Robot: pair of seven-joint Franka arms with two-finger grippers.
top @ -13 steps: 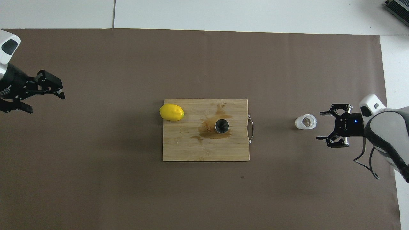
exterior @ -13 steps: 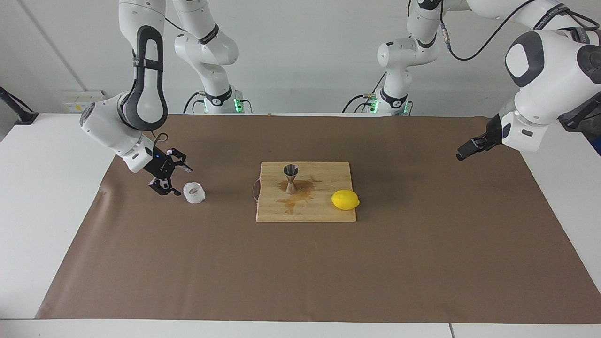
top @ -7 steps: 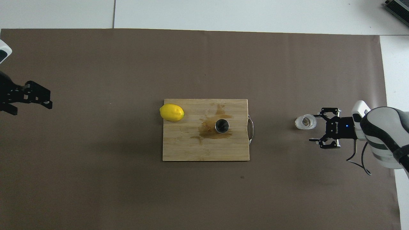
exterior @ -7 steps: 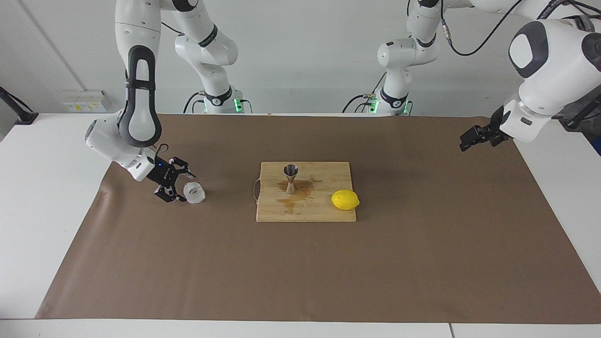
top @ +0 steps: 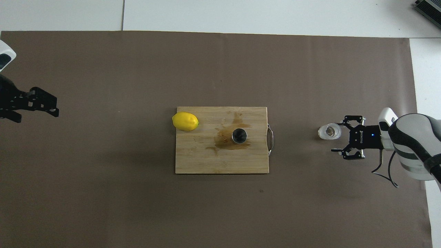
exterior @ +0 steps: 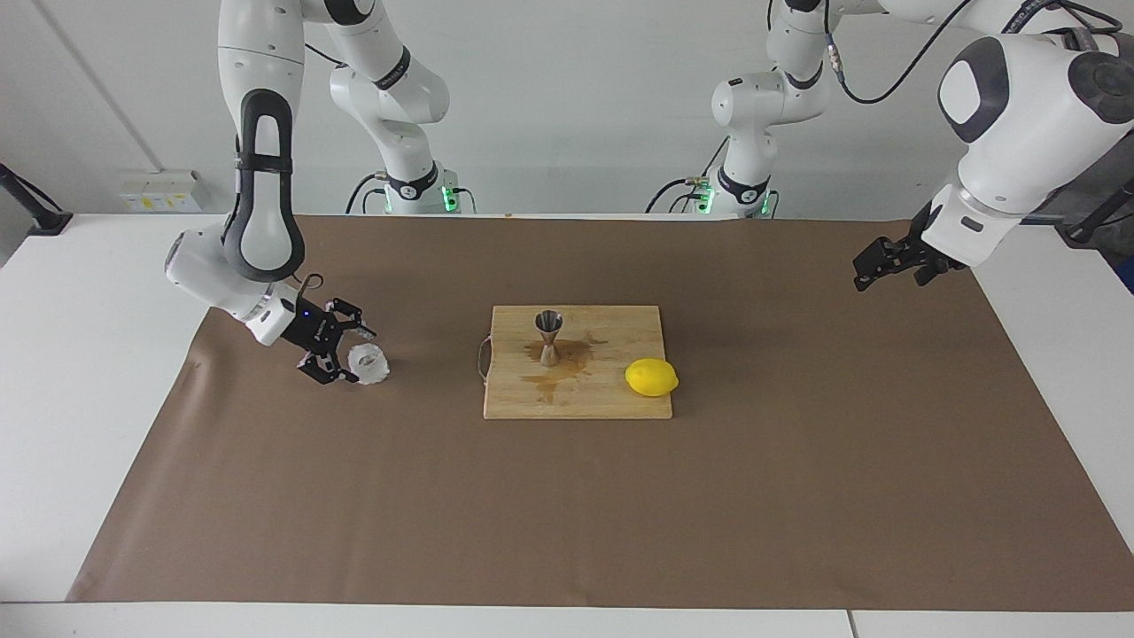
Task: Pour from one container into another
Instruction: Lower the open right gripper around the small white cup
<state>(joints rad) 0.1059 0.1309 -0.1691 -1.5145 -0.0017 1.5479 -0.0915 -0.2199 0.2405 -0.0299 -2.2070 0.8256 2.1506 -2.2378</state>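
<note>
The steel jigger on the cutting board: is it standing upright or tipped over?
Upright. The jigger stands on its lower cone on the cutting board, open mouth up, in a brown wet stain.

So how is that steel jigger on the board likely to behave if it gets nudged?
The jigger stands tall on a narrow waist, so probably tips easily. Rigid steel, unlikely to break. The wet patch on the cutting board under it may let it slide.

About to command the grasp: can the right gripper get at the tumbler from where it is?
Probably yes. The right gripper is open, low beside the tumbler, with nothing between them. It sits off-centre, one finger by the rim, so it may need to shift sideways first.
</note>
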